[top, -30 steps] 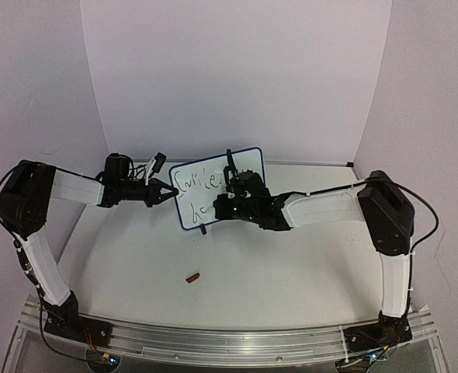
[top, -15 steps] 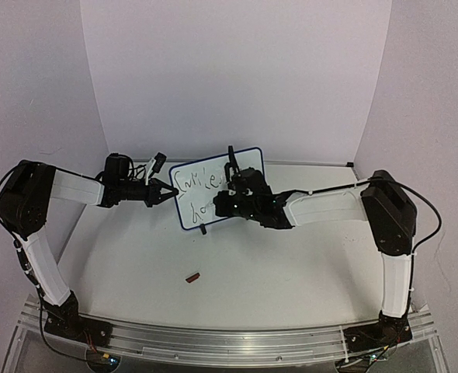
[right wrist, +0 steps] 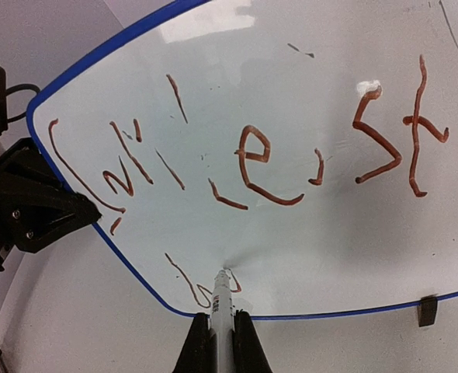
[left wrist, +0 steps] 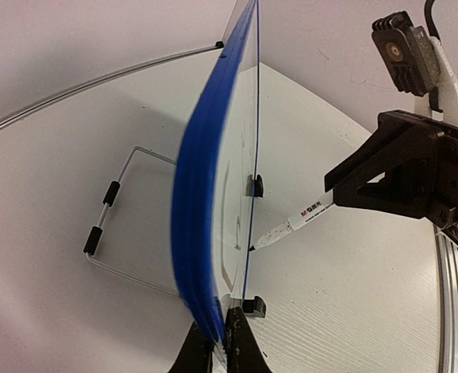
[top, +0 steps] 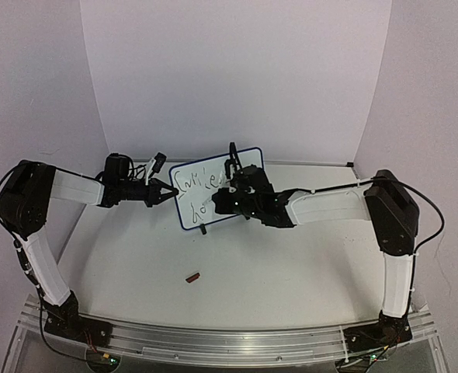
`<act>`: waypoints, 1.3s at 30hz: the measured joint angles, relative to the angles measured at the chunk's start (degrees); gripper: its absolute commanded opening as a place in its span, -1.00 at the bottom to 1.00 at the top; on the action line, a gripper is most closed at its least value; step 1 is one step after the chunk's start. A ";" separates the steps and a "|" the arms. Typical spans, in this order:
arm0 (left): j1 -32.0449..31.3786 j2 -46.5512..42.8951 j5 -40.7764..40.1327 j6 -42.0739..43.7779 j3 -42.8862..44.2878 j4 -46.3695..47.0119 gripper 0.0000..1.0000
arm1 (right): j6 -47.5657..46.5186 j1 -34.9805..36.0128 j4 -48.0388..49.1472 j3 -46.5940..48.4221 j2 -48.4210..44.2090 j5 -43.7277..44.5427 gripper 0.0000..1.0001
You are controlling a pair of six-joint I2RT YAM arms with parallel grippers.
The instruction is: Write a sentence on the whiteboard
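Nearest the arm bases, a small brown piece, maybe a cap though too small to tell, is lying on the white table, well apart from everything else.

Further in, the right gripper is squeezing a marker between its closed fingers and pressing the tip against the lower left part of the whiteboard. The left gripper is pinching the board's left edge with its jaws together on the blue frame, steadying it. The board is standing upright near the middle of the table, leaning on a wire stand behind it.

The sentence looks partly done. A top line of reddish-brown letters is running across the board, while the second line is only beginning: just a few strokes are showing beside the tip. Most of that lower row is still bare, so I judge that a good share of the writing remains.

Compared with a second ago, the right wrist is sitting a little further right and closer over the lower line. The left arm, the board and the brown piece are staying where they were.
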 measured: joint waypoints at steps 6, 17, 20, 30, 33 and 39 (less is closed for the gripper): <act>0.00 0.00 -0.01 0.00 0.00 0.00 -1.00 | 0.29 -0.01 1.56 -3.22 -4.30 -1.47 -1.00; 0.00 0.00 -0.01 0.00 0.00 0.00 -1.00 | 0.43 -1.11 2.31 -6.03 -7.48 -1.39 -1.00; 0.00 0.00 -0.01 0.00 0.00 0.00 -1.00 | 0.43 -1.73 2.38 -6.08 -7.46 -1.83 -1.00; 0.00 0.00 -0.01 0.00 0.00 0.01 -1.00 | 0.43 -2.36 2.31 -4.85 -4.52 -3.14 -1.00; 0.00 0.00 -0.01 0.00 0.00 0.01 -1.00 | 0.43 -2.36 2.24 -4.14 -3.52 -3.92 -1.00; 0.00 0.00 -0.03 0.00 0.00 0.00 -1.00 | 0.41 -2.36 1.86 -2.38 -1.68 -4.51 -1.00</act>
